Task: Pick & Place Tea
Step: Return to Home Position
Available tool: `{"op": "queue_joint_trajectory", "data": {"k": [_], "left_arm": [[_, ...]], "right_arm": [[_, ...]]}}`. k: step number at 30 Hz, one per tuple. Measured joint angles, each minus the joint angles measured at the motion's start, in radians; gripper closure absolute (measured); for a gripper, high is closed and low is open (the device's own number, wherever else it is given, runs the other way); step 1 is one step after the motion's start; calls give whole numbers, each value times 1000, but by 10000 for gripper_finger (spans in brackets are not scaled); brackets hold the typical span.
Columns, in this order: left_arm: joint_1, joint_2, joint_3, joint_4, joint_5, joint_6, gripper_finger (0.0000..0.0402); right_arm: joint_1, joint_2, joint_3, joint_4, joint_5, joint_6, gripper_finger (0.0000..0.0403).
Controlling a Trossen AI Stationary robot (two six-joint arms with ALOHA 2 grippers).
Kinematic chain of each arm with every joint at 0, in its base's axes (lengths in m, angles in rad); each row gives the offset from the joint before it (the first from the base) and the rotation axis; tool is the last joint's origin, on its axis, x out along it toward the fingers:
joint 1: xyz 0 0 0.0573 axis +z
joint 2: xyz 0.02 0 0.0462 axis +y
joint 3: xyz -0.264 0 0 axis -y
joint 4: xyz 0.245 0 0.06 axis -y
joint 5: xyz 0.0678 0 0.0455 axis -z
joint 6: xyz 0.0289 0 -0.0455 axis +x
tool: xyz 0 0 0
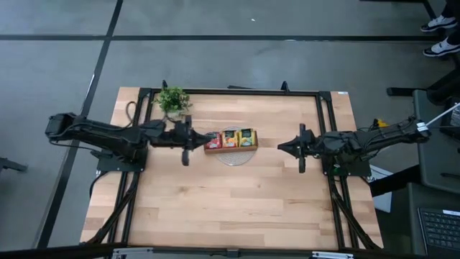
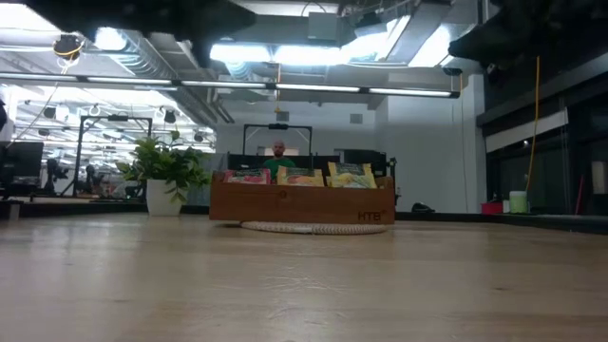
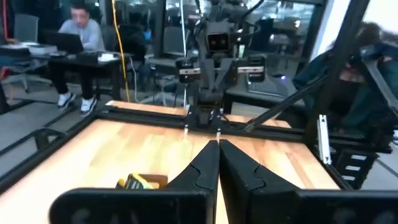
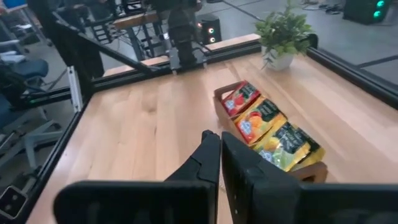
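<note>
The tea sachets (image 1: 230, 139) lie in a long brown wooden tray (image 2: 302, 203) at mid-table: red (image 4: 239, 98), orange (image 4: 260, 118) and yellow-green (image 4: 287, 144) stacks, one per compartment. The tray rests on a pale round mat (image 1: 231, 156). My left gripper (image 1: 202, 137) hovers shut by the tray's left end, above the table. From its wrist view (image 3: 217, 148) only a yellow sachet corner (image 3: 139, 182) shows. My right gripper (image 1: 281, 146) hovers shut to the right of the tray, fingers (image 4: 217, 142) pointing toward it.
A small green potted plant (image 1: 172, 101) stands near the far edge, behind the tray's left end. A black frame (image 1: 230, 92) rims the table. Bare wood spreads across the near half (image 1: 230, 201). People sit in the room beyond (image 3: 78, 28).
</note>
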Motion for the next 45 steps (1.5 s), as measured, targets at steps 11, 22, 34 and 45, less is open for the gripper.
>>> {"op": "queue_joint_trajectory", "data": {"k": [11,22,34,45], "left_arm": [[0,-349,-237,-13,-45,13,391],[0,-497,-346,-31,-52,4,392],[0,-517,-346,-107,-121,14,395],[0,-521,-346,-111,-129,22,389]], "right_arm": [[-50,0,0,-1,3,-95,384],[-50,-7,0,-21,13,-143,384],[-50,-210,0,-192,109,-187,384],[-50,-439,-204,-17,58,-186,384]]}}
